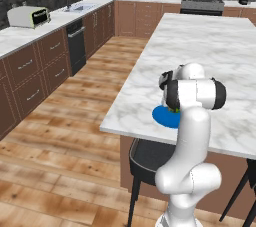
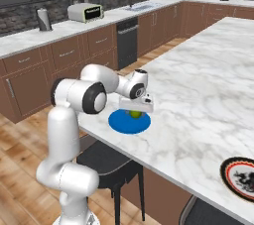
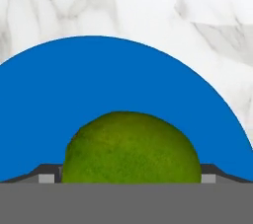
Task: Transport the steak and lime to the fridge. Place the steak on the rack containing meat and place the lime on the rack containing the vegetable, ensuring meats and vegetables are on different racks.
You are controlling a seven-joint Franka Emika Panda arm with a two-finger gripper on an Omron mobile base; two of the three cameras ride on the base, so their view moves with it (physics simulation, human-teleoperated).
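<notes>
Fingers (image 3: 47, 177) low on either side of the lime (image 3: 132, 148) in the hand view, tips showing just at its two flanks. Cannot tell whether pressed onto it or standing a hair off; no gap visible, no squeeze visible either. Gripper (image 2: 135, 111) pointed straight down over the blue plate (image 2: 130, 122) in the right base view, with a sliver of yellow-green peeking beneath the hand. Lime resting on that plate, near the plate's middle, on the marble table (image 2: 198, 95) close to its near edge. In the left base view, hand largely masked by the arm's own joints, plate edge (image 1: 164, 117) visible below them.

Step in hand, by judgement: picking up the lime, at or just before the closing of the grip. Fridge leg of the task not yet begun for this fruit.

Next move calls for: a firm, centred close on a smooth round body, likely to roll or squirt out if caught off-centre. Then a straight lift clear of the plate before any swing. After that, a drive to the fridge and a set-down on the lower rack beside the vegetable.

Second plate, dark with a red rim (image 2: 242, 175), well apart toward the table's right end.
</notes>
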